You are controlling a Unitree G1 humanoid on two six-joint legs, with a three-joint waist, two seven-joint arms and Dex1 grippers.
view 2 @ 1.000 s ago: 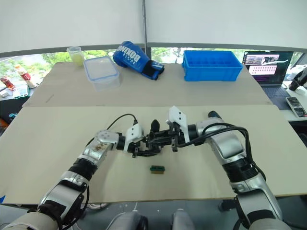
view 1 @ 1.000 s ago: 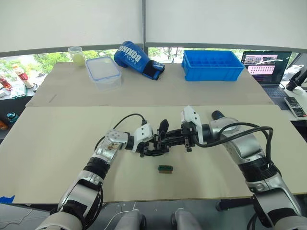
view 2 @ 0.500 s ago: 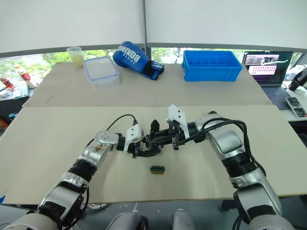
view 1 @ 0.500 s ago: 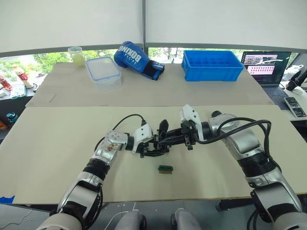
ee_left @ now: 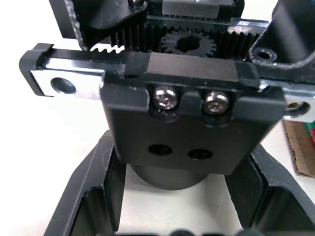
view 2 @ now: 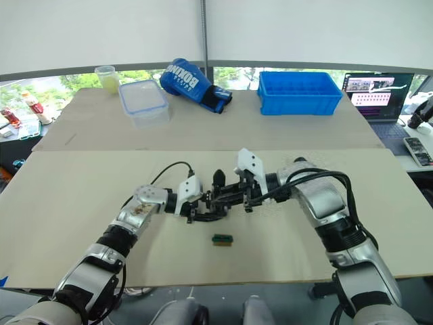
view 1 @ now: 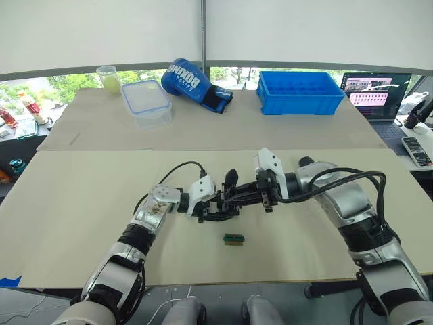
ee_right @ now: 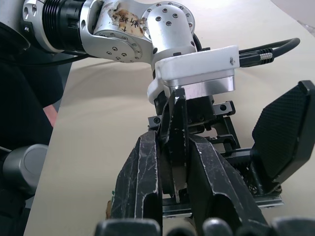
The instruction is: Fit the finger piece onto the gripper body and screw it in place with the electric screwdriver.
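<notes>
Both grippers, left point(view 1: 215, 206) and right point(view 1: 238, 198), on gripper body point(view 1: 226, 203).

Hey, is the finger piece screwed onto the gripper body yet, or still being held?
Held. The right gripper is shut on the finger piece at the gripper body, which the left gripper grips. Two mounting holes below its two screws are empty.

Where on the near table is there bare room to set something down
Open cardboard lies left of the left arm and beyond both grippers, up to the table seam. It is crowded mid-table around the gripper body and the small green-and-brown block.
</notes>
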